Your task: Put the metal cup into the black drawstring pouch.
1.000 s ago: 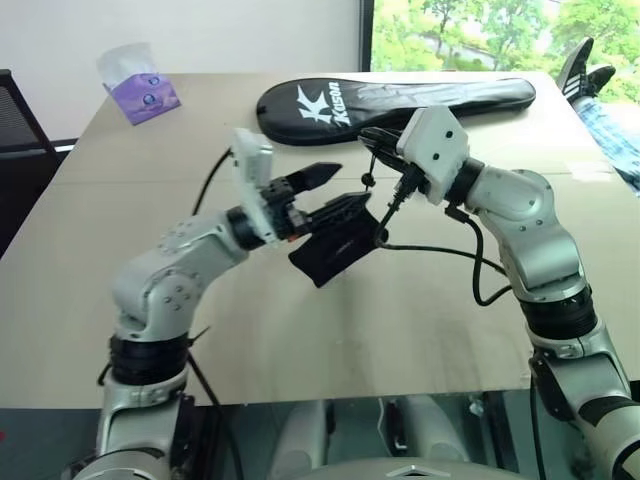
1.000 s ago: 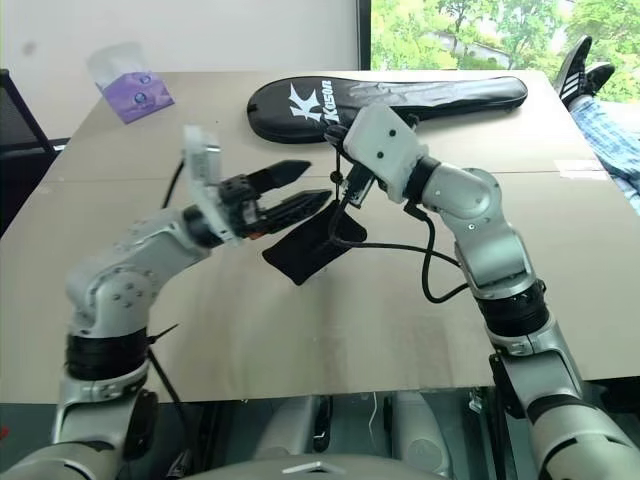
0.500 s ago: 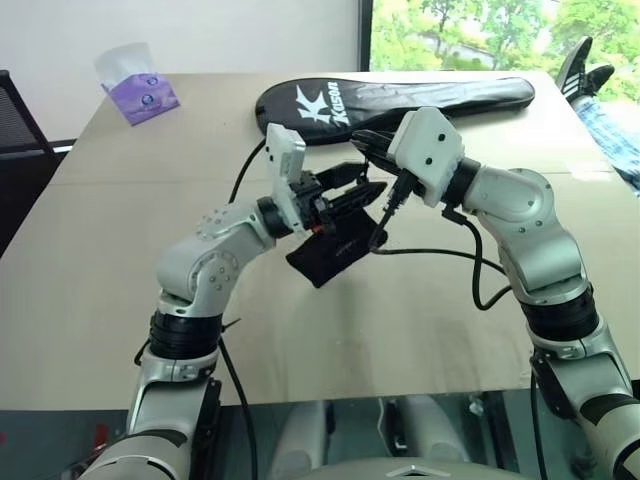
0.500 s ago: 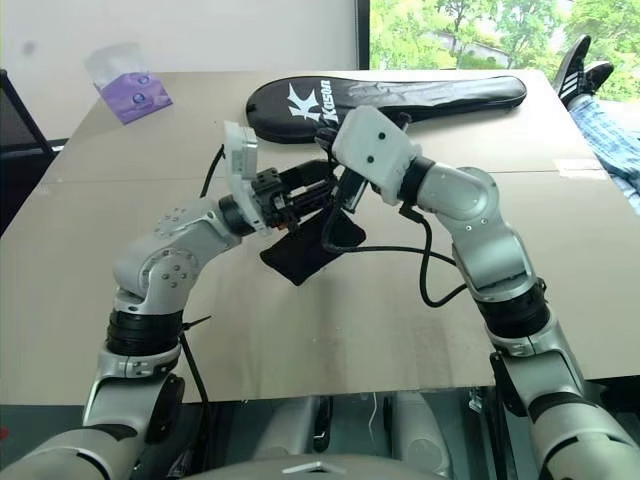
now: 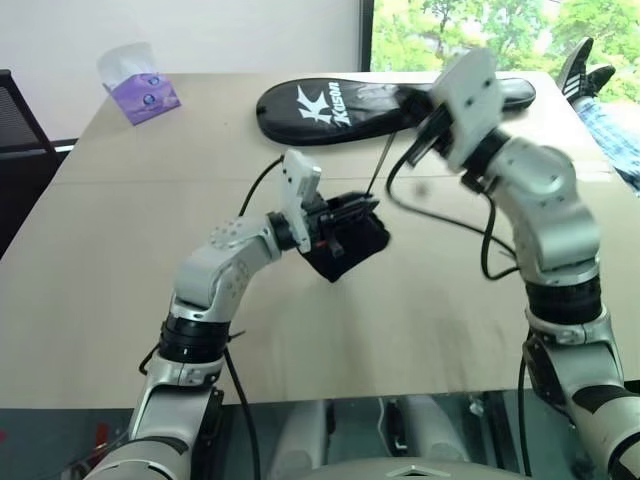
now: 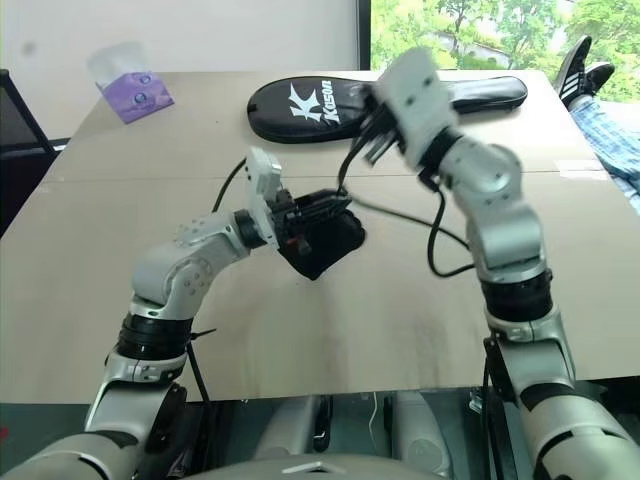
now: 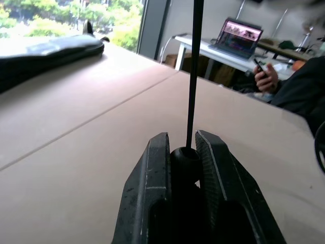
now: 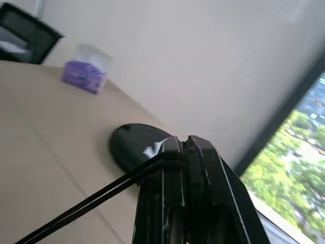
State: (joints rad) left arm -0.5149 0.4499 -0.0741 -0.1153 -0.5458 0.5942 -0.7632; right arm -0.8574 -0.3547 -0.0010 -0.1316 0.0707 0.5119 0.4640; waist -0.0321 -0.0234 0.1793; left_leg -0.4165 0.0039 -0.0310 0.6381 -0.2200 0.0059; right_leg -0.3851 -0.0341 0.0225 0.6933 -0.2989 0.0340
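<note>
The black drawstring pouch (image 5: 352, 248) hangs above the table's middle, bulging. My left gripper (image 5: 350, 214) is shut on the round bead at its neck (image 7: 185, 158), one finger (image 7: 155, 173) on each side. A thin dark cord (image 7: 193, 76) rises taut from the bead. My right gripper (image 8: 185, 145) is shut on that cord (image 8: 101, 199), and its hand (image 5: 466, 92) is raised above and to the right of the pouch, in front of the racket cover. The metal cup is hidden.
A long black racket cover (image 5: 310, 105) with white lettering lies at the back of the table. A purple tissue pack (image 5: 140, 92) stands at the back left. A person's shoe and leg (image 5: 590, 75) show at the far right edge. Another person's hands holding a phone (image 7: 265, 77) show in the left wrist view.
My left gripper closed on the bead at the pouch's neck and sank toward the table. My right hand moved up and to the right, drawing the cord taut.
</note>
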